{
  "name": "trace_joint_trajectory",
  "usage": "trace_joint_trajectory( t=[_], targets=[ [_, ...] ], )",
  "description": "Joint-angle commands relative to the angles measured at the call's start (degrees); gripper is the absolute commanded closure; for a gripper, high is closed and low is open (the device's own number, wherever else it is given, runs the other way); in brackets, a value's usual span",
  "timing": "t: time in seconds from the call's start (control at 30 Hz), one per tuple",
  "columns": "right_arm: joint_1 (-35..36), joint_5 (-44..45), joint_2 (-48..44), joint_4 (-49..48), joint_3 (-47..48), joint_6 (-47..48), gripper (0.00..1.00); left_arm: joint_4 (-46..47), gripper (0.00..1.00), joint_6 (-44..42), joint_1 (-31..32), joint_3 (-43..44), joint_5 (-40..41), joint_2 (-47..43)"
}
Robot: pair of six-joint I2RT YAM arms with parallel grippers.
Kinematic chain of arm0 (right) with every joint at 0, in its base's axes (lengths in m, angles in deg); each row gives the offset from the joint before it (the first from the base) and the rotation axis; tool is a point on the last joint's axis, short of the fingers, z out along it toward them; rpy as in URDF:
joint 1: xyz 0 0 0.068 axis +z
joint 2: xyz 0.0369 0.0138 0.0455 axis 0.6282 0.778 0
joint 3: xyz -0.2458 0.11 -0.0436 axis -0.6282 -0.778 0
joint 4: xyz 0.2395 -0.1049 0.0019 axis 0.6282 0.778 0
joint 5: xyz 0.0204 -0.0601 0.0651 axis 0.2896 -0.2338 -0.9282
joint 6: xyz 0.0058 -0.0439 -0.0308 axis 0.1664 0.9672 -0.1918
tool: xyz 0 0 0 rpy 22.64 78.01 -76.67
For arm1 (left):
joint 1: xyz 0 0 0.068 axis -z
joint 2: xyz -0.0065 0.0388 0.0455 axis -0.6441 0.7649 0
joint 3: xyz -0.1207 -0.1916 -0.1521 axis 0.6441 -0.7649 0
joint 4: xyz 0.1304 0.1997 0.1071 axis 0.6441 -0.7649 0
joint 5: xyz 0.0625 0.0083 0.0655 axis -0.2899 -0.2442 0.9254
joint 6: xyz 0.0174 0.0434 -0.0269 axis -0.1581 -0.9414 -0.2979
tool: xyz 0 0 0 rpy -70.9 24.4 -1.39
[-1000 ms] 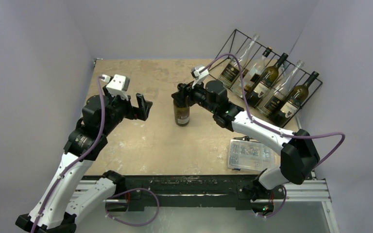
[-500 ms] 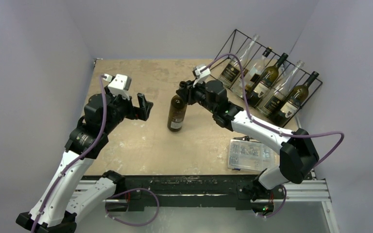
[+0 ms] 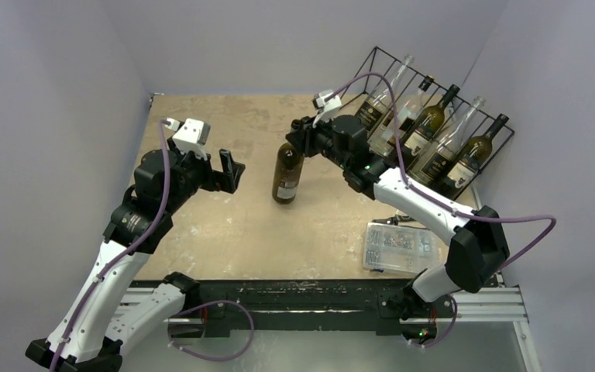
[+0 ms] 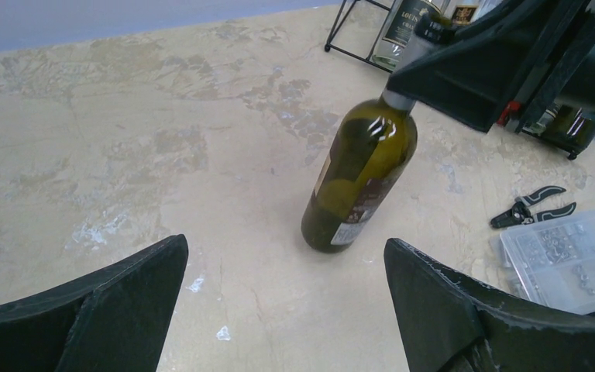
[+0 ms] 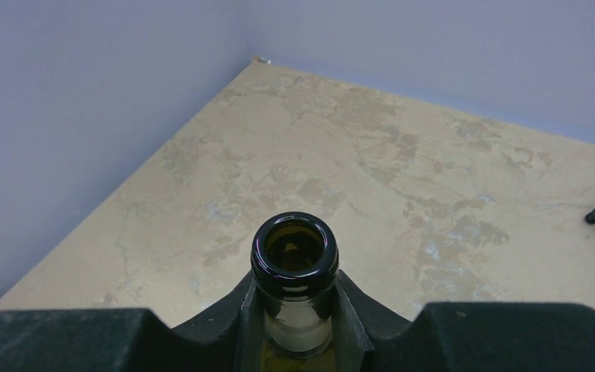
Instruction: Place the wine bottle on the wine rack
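Note:
The wine bottle [image 3: 287, 174], dark olive glass with a label, hangs tilted with its base just off the table and its open mouth [image 5: 294, 249] up toward the right arm. My right gripper [image 3: 300, 141] is shut on the bottle's neck just under the lip, fingers pressed on both sides [image 5: 295, 322]. My left gripper [image 3: 231, 170] hangs wide open to the bottle's left, nothing between its fingers [image 4: 285, 244]; the bottle [image 4: 360, 182] hangs beyond them. The black wire wine rack [image 3: 375, 53] sits at the back right, its near corner showing in the left wrist view [image 4: 356, 57].
Several bottles [image 3: 426, 128] lie in the rack's slots. A clear plastic parts box [image 3: 397, 248] rests near the front right edge, with black pliers [image 4: 531, 208] beside it. Purple walls close in on left, back and right.
My right gripper closed on the bottle's neck and drew it back and to the right; the upright bottle now hangs tilted. The left arm barely moved.

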Motion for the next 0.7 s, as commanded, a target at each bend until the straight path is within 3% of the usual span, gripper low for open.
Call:
trace_joint_trajectory(
  t=[0.0,0.17,0.4,0.67],
  targets=[
    [-4.79,-1.66,-1.77,-5.9,8.21,-2.62,1.0,1.14,0.02,0.43,-0.43,2.1,-1.01,-0.3],
    [-10.11,-3.11,1.38,-4.18,14.45,-2.78,1.0,1.14,0.02,-0.49,-0.43,1.94,-0.05,-0.38],
    [-12.74,6.74,6.92,1.07,25.68,1.52,1.0,0.57,0.02,-1.01,-0.43,2.3,1.42,0.5],
    [-17.17,13.75,13.09,-0.23,32.92,5.77,1.0,0.29,0.02,-1.14,-0.5,2.45,1.28,1.06]
  ],
)
